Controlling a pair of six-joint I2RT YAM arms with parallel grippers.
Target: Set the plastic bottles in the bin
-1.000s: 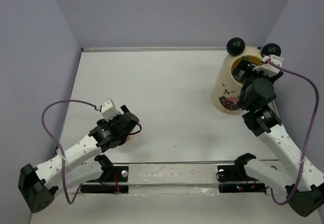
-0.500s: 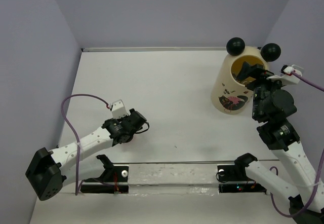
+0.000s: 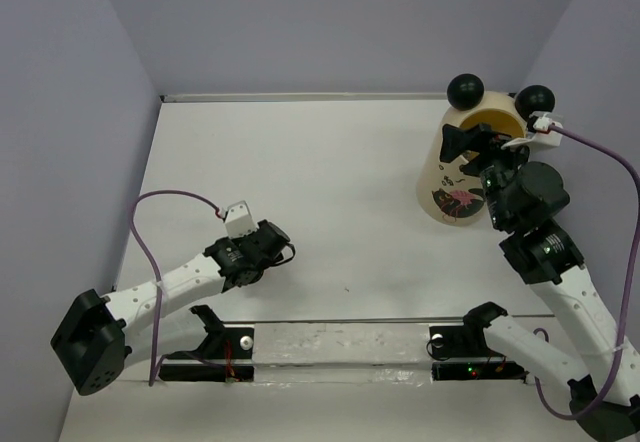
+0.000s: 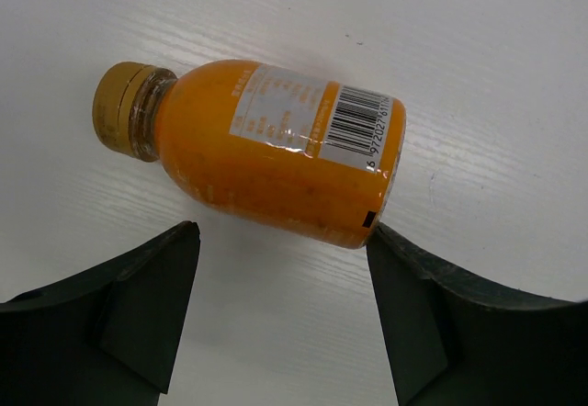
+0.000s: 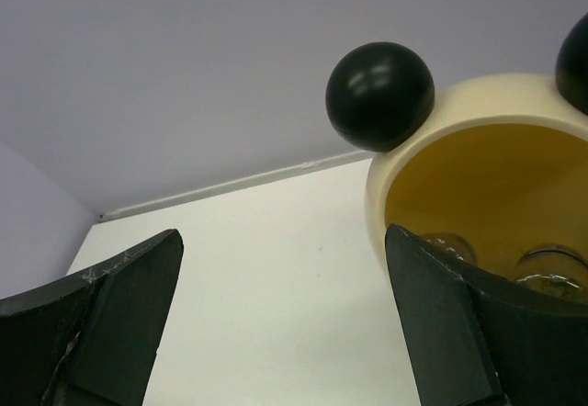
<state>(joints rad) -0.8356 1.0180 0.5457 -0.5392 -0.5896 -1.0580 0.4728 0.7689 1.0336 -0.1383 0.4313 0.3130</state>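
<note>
A short orange plastic bottle [image 4: 266, 153] w/ a mustard-yellow cap is seen in the L-wrist view, laid on its side on the white table [image 4: 478, 39]. The cap is pointed to the picture's left, and a white label w/ barcode is turned up. The L gripper [image 4: 280, 236] is held low over it, jaws released and spread. One dark finger [image 4: 138, 305] is set below the cap end, the other just under the base end. The bottle is laid crosswise just ahead of the fingertips and isn't clamped. Whether the tip by the base is touching it can't be told. In the top view the L gripper [image 3: 272, 252] is found at the near-left part of the table [image 3: 330, 172]; the bottle is not made out there, being under the gripper.

A tall cream-yellow cylindrical bin [image 3: 445, 177] w/ a dark-and-pink print is stood at the far right of the table, two black ball ears [image 3: 465, 89] on its rim. The R gripper [image 3: 470, 142] is held at the bin's mouth, approx. level w/ the rim. In the R-wrist view the R gripper [image 5: 283, 241] is seen w/ jaws spread wide and nothing btwn them. The bin [image 5: 404, 163] is just ahead, one ear [image 5: 379, 94] in full view. Inside, low against the yellow wall, parts of two clear bottles [image 5: 441, 245] are made out. The two grippers are well apart.
</note>
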